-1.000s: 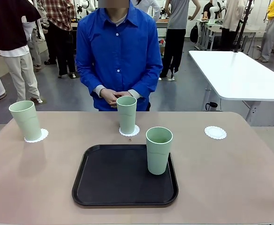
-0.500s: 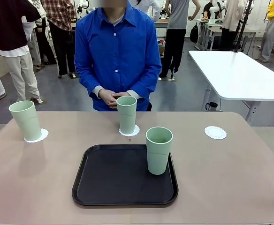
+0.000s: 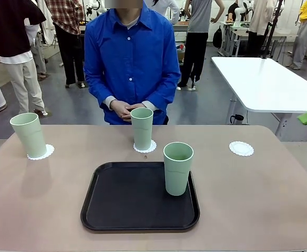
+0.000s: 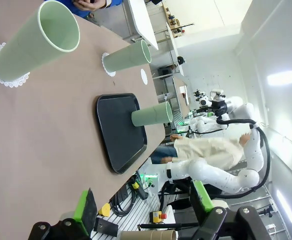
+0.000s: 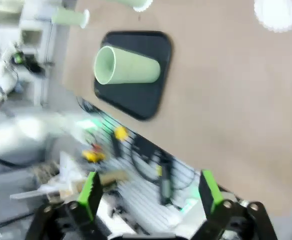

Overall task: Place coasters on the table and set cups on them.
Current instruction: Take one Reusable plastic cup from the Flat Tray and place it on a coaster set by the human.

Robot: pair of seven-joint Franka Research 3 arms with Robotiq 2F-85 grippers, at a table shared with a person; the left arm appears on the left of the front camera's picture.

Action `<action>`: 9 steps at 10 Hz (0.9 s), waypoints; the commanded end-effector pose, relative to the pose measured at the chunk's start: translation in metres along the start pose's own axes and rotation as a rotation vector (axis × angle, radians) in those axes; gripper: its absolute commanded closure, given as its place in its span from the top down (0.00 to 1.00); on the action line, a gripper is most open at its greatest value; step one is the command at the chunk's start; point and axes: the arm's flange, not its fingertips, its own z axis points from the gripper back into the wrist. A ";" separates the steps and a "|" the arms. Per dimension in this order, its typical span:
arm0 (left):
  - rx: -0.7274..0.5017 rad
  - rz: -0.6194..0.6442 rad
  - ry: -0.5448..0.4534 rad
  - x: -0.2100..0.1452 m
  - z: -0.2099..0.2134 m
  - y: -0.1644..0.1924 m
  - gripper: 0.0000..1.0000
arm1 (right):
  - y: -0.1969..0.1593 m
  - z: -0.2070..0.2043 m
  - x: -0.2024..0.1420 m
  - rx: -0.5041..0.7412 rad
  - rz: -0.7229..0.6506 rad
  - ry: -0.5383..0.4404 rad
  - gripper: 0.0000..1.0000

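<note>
Across beige table (image 3: 258, 199): black tray (image 3: 116, 210) at centre w/ one cup (image 3: 178, 168) upright on it. Two more cups (image 3: 142, 128) stand on coasters (image 3: 44, 153), far centre & far left; third coaster (image 3: 241, 148) bare, far right. Person (image 3: 131, 58) in blue shirt stands opposite, hands clasped; white table (image 3: 264, 84) behind, right. L gripper (image 4: 143, 202) & R gripper (image 5: 150, 192): both spread wide, empty. Vs. 0.5 s ago: R gripper's green pad enters at front view's right edge; cups & coasters unchanged.
</note>
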 end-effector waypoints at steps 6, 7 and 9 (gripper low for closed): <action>-0.007 -0.005 -0.001 -0.002 0.002 -0.001 1.00 | 0.051 -0.129 0.068 -0.281 0.559 0.117 1.00; -0.007 -0.005 -0.001 -0.002 0.002 -0.001 1.00 | 0.048 -0.139 0.065 -0.244 0.597 0.167 1.00; -0.007 -0.005 -0.001 -0.002 0.002 -0.001 1.00 | 0.060 -0.140 0.066 -0.298 0.546 0.135 1.00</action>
